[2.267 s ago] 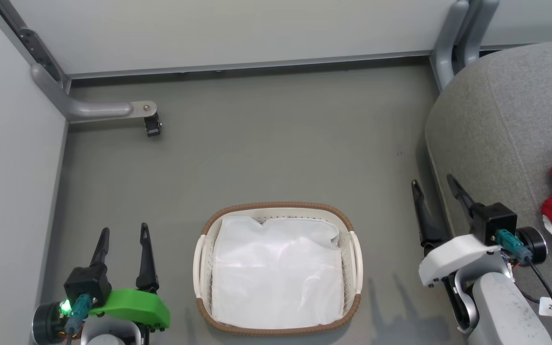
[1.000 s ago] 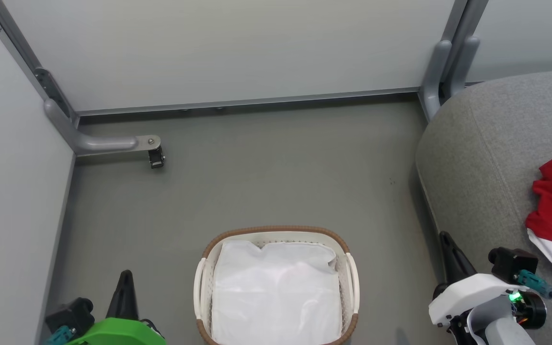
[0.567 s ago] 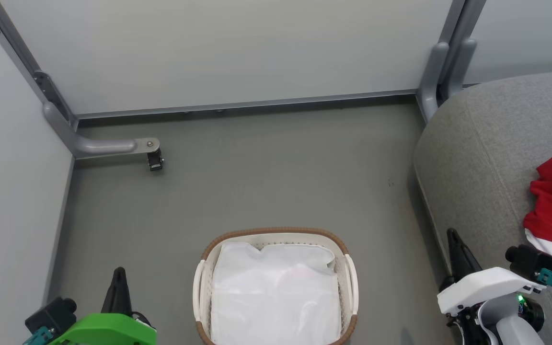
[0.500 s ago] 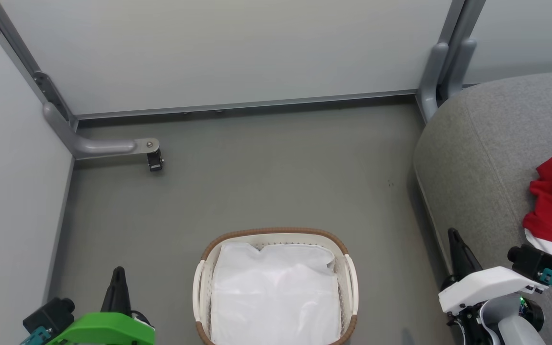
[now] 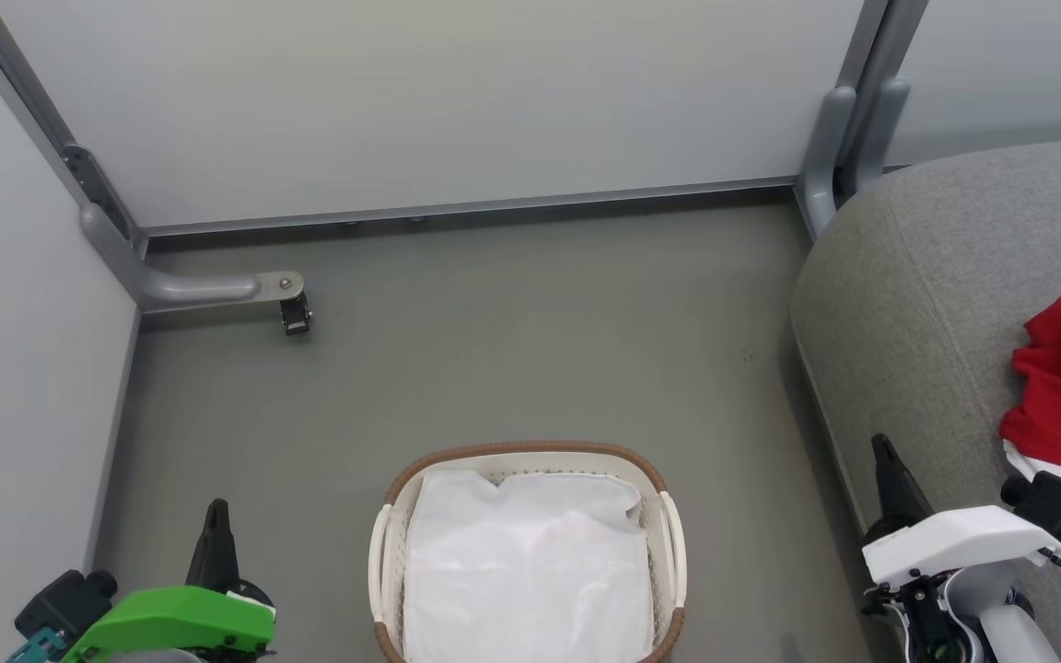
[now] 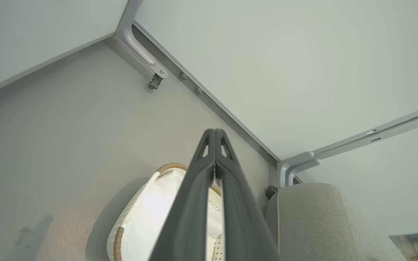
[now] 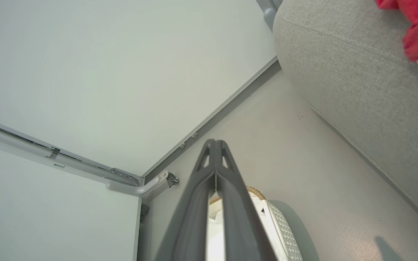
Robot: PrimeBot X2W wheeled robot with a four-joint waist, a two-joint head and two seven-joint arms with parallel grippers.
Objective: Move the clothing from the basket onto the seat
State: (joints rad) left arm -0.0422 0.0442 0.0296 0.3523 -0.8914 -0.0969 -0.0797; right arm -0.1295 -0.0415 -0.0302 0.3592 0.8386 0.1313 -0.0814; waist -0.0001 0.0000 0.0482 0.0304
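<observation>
Where walls (image 5: 457, 101) meet, grey floor (image 5: 512, 313), perhaps vinyl, bears the basket (image 5: 530, 449).

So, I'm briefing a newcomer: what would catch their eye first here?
The red clothing with white trim, heaped on the grey seat at the right edge of the head view, stands out most. Next comes the white basket with its brown rim on the floor at bottom centre, holding a plain white sheet. The left gripper and right gripper flank it, both shut.
</observation>
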